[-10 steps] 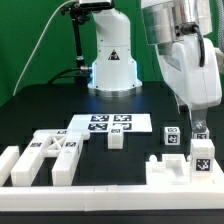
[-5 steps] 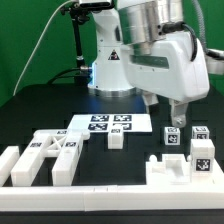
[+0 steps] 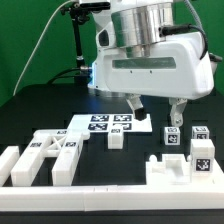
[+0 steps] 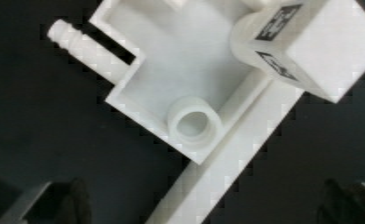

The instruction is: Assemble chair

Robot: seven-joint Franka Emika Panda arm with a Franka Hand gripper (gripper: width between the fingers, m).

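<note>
Found the jaws spread wide and empty, hanging above the desk (image 3: 60,105) at centre right of the exterior frame, over the right end of the marker board (image 3: 110,123). Placed the nearest chair pieces below them and toward the frame's right: a small tagged block (image 3: 172,137) almost under the finger nearer that side, not touched. Judged a descent with a slight shift to the frame's right as the way to reach it.

In the wrist view, made out a flat panel (image 4: 161,70) with one round hole (image 4: 197,125) and a peg-like stub (image 4: 63,37), its long edge running diagonally across the frame. Saw a tagged piece (image 4: 300,45) touching it or just beside it; could not tell which.

Counted in the exterior view:
- one arm
- four small tagged blocks, three at right and a centre block (image 3: 117,139)
- one notched piece (image 3: 165,172) at lower right
- a cluster (image 3: 50,155) of tagged pieces at lower left, number unclear
</note>
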